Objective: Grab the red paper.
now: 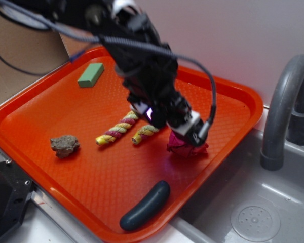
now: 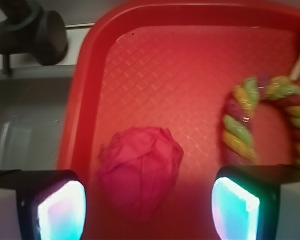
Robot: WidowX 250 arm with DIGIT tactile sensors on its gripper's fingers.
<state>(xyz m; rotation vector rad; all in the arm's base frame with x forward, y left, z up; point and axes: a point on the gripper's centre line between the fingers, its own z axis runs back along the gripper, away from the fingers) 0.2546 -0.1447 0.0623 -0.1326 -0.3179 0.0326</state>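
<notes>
While the gripper (image 2: 147, 207) hung over the orange-red tray (image 1: 81, 167), its fingers (image 2: 60, 210) stood wide apart, the red paper (image 2: 140, 167) lying between them, untouched; the twisted rope (image 2: 250, 120) lay beyond one finger, a grey sink (image 1: 253, 202) adjoining

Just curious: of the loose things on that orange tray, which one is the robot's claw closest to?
The crumpled crimson paper ball, between the open gripper fingers. The twisted rope, rock, green block and dark oblong lie farther off.

One red paper (image 1: 187, 147), one rope (image 1: 122, 128)
</notes>
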